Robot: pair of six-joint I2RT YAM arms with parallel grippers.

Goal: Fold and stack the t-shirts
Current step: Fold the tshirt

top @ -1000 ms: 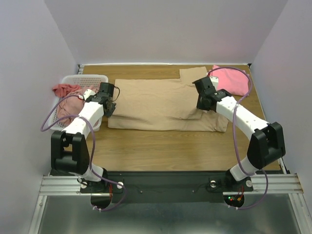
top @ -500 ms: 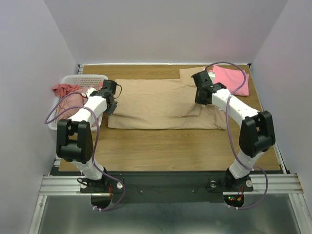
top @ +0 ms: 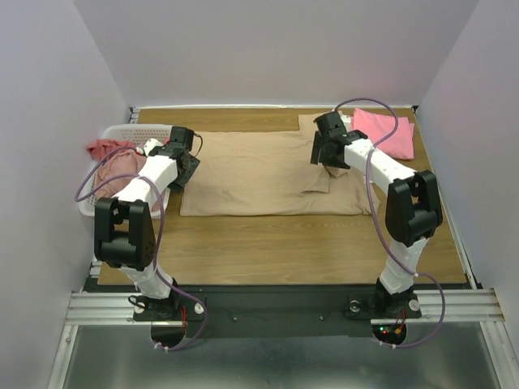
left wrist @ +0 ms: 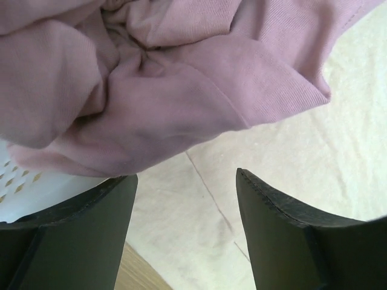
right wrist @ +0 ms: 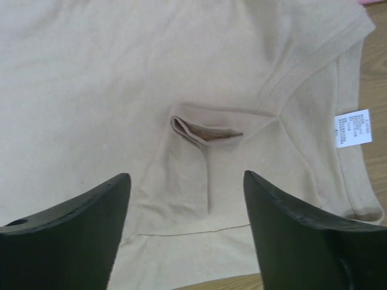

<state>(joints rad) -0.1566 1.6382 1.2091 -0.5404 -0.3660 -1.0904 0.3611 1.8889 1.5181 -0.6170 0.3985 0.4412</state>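
- Against the picture from a second ago, the right arm has moved toward the far side of the table. The right gripper (top: pixel 324 154) is still over the right part of the large tan cloth t-shirt (top: pixel 259 174), only slightly shifted.
- The left gripper (top: pixel 185 164) has barely moved, still at the shirt's left end, just beside the white plastic mesh basket (top: pixel 142 131).
- The tan shirt's outline reads squarer than before; a small flap lies just near-side of the right gripper.
- Left gripper: fingers (left wrist: pixel 284 241) spread, nothing between them. Below it, a dusty-pink cloth shirt (left wrist: pixel 151 78) spills over the basket rim onto the tan cloth.
- Right gripper: fingers (right wrist: pixel 66 235) spread, empty, over a small pinched pucker (right wrist: pixel 205 130) in the tan cloth. A white care label (right wrist: pixel 352 127) shows beside the ribbed neckline.
- A salmon-red crumpled shirt (top: pixel 105 149) sits in the basket. A bright pink flat shirt (top: pixel 389 134) lies at the far right corner; the right arm hides whether it touches the tan one.
- Edges: the tan shirt's near hem runs straight, parallel to the near edge of the wooden table (top: pixel 268 243). I see a broad strip of bare wood between the hem and the arm bases.
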